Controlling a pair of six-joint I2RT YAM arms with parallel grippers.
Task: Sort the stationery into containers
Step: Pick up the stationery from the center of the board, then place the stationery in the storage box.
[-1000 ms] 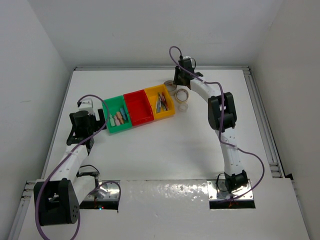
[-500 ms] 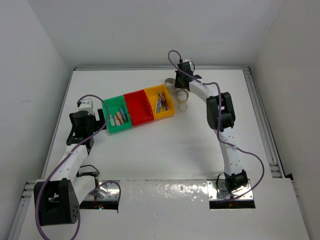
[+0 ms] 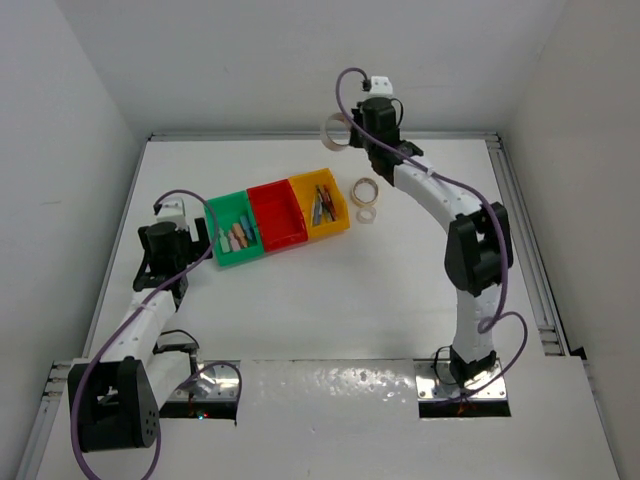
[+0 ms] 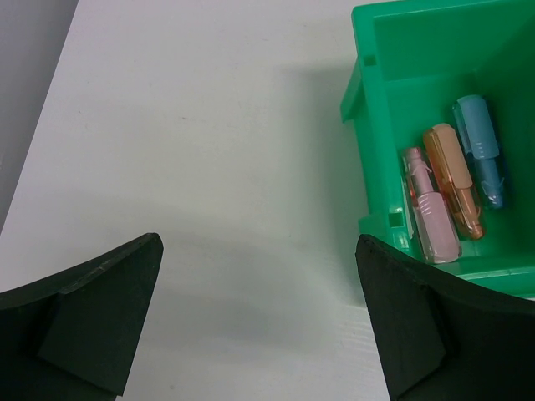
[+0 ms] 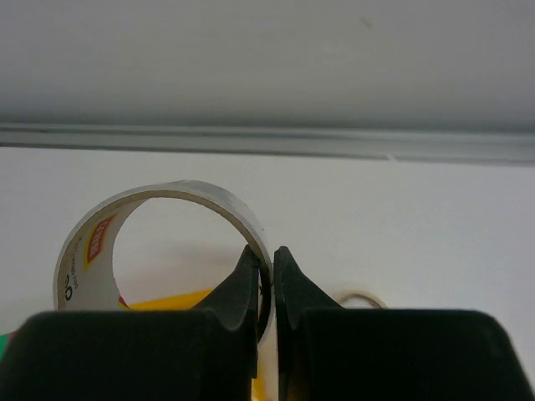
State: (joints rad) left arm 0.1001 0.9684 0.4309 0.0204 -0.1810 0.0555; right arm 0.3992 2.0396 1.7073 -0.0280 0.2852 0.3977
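Right end effector [image 5: 266,261] clamped on the wall of a tape roll [image 5: 86,255], held clear above the worktop [image 3: 330,300], left end effector [image 4: 257,246] spread wide beside the green bin [image 4: 401,50]

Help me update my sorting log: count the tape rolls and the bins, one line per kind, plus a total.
Tape rolls: 3, one pinched in the right gripper, two on the table
Bins: 3, green, red, yellow
Total: 6
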